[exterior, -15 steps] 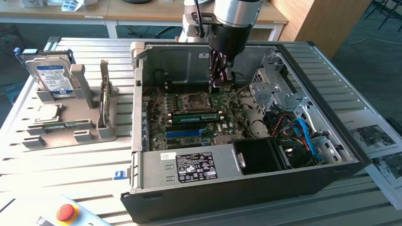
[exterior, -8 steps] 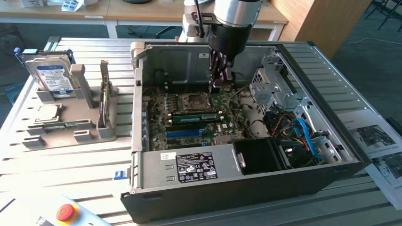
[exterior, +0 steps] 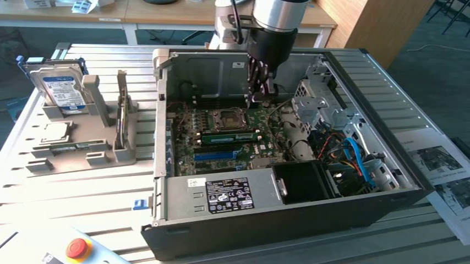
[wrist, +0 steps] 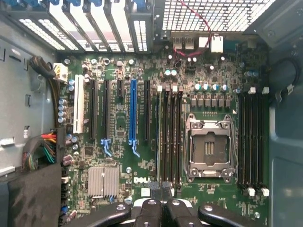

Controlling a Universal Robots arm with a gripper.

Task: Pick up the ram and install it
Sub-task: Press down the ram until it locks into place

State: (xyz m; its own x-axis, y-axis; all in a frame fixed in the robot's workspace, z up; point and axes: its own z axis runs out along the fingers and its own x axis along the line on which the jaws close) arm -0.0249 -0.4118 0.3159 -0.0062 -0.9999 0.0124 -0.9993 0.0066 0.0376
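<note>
On the exterior view's left, a grey plastic holder (exterior: 88, 159) carries a silver hard drive (exterior: 60, 91), a square silver processor chip (exterior: 57, 131) and a thin circuit-board stick (exterior: 121, 110) standing on edge. Rightward, inside the open black computer case (exterior: 294, 209), the ram (exterior: 230, 137), a long flat green stick, sits in a motherboard slot beside the empty processor socket (exterior: 224, 116). The black gripper (exterior: 257, 98) (wrist: 161, 191) hangs above it, fingers drawn together with nothing seen between them. A metal drive cage (exterior: 320, 104) and blue cables (exterior: 356, 157) crowd the right.
</note>
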